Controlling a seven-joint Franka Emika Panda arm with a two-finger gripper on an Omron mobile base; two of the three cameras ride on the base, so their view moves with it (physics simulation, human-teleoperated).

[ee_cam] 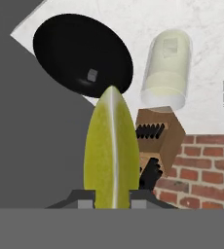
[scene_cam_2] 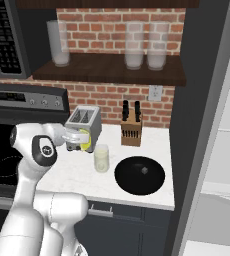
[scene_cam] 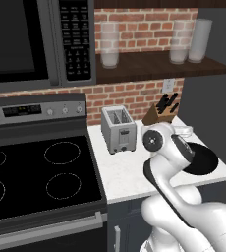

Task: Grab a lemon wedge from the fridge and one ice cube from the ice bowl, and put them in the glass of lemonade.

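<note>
One yellow pointed lemon wedge (ee_cam: 111, 151) pinched in my pincer (ee_cam: 112, 199), left of clear lemonade tumbler (scene_cam_2: 101, 158); centre over rim, then release.

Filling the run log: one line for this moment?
gripper: shut on lemon wedge | above counter | glass of lemonade: no wedge | ice bowl: one cube

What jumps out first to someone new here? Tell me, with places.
The yellow lemon wedge stands out at once: it sits pinched in the gripper, big in the hand view. Beyond its tip on the white counter lies the black ice bowl with one small cube in it. The glass of lemonade stands beside the bowl, between it and the toaster.
</note>
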